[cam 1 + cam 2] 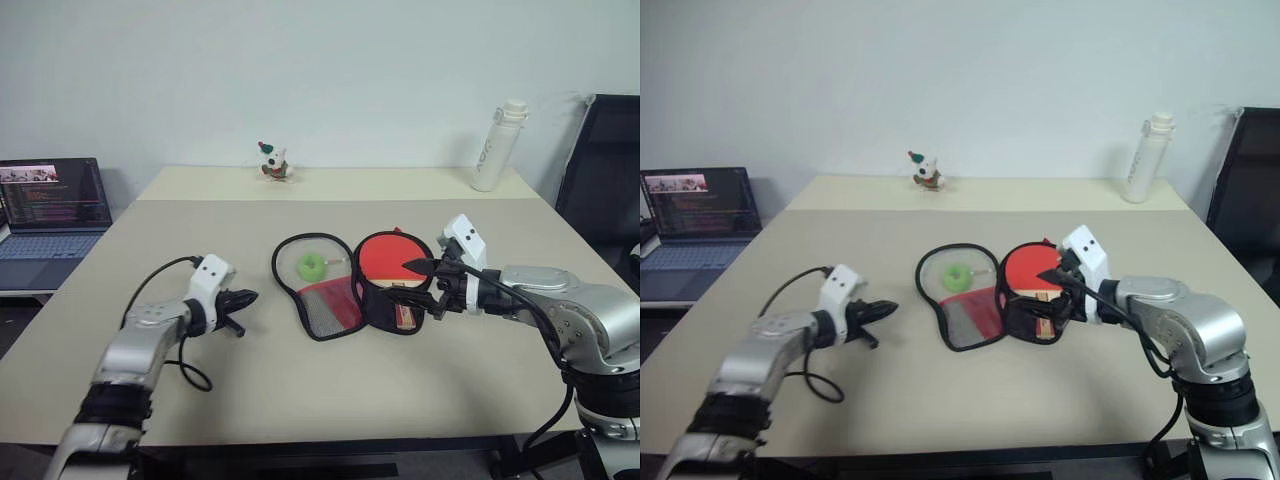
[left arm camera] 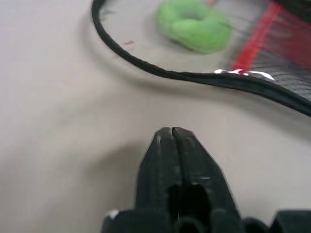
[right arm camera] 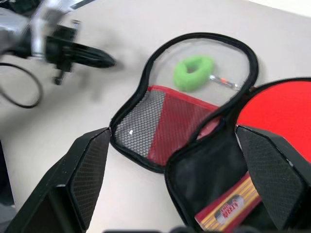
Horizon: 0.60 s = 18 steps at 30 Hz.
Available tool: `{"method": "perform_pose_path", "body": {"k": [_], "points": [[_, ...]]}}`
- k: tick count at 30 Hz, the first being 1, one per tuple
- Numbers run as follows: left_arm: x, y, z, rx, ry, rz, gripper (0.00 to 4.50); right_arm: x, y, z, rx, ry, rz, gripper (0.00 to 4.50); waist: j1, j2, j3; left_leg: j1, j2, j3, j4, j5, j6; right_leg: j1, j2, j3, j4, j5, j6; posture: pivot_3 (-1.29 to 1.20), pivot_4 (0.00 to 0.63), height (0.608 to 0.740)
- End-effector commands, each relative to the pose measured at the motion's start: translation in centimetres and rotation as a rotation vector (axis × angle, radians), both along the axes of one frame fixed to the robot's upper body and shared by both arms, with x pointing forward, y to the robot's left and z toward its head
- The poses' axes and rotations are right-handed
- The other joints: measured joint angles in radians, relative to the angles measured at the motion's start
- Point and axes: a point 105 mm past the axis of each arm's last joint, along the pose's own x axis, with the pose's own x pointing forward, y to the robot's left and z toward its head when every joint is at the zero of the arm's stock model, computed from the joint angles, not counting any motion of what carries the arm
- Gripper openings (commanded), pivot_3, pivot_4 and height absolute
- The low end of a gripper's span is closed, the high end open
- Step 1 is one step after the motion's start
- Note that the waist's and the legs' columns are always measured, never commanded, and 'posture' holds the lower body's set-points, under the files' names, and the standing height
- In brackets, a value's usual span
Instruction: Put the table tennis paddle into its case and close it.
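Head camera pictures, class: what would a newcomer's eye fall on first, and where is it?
The case lies splayed open in the middle of the table, with the red table tennis paddle resting in its half nearer the robot's right. The open right end effector hangs just beside that half, while the shut left end effector points at the case from the other side, apart from it.

worktop (image 1: 300, 390) looks smooth and matt beige; the case (image 3: 160, 126) on it is soft black fabric with a mesh pocket, paddle (image 3: 282, 104) inside has matt red rubber and a wooden handle
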Motion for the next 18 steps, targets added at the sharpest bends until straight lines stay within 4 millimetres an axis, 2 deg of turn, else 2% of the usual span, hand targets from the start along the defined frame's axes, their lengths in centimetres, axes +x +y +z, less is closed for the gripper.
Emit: {"method": "perform_pose_path", "body": {"k": [1,8,13,18], "points": [[1.2,-1.2,-0.1,0.017,-0.041,-0.019,0.03,-0.2,0.1,0.8,0.012,-0.057,0.011,4.5,0.0,0.0,0.0,0.0,0.0,0.0,0.0,0.0,0.0,0.0,0.0,0.001,0.0,0.0,0.0,0.0,0.15,0.74],[2.8,-4.3,-0.2,-0.057,-0.074,-0.063,0.03,-0.5,-0.4,0.6,0.005,-0.073,0.008,4.5,0.004,0.0,0.0,0.0,0.0,0.0,0.001,0.001,-0.002,0.0,0.0,0.0,0.0,0.0,0.0,0.0,0.15,0.74],[3.4,-7.2,3.0,-0.08,-0.159,-0.162,0.03,-0.4,-2.2,0.5,-0.018,-0.07,-0.018,4.5,0.005,0.0,0.0,0.0,-0.001,0.0,0.001,0.002,-0.003,0.001,0.0,-0.001,0.0,0.0,0.0,0.0,0.15,0.74],[3.7,-10.0,7.2,-0.111,-0.252,-0.253,0.03,-0.9,-4.1,0.5,-0.038,-0.04,-0.026,4.5,0.005,0.0,0.0,0.0,-0.001,0.0,0.001,0.002,-0.003,0.001,0.0,-0.001,0.0,0.0,0.0,0.0,0.15,0.74]]}}
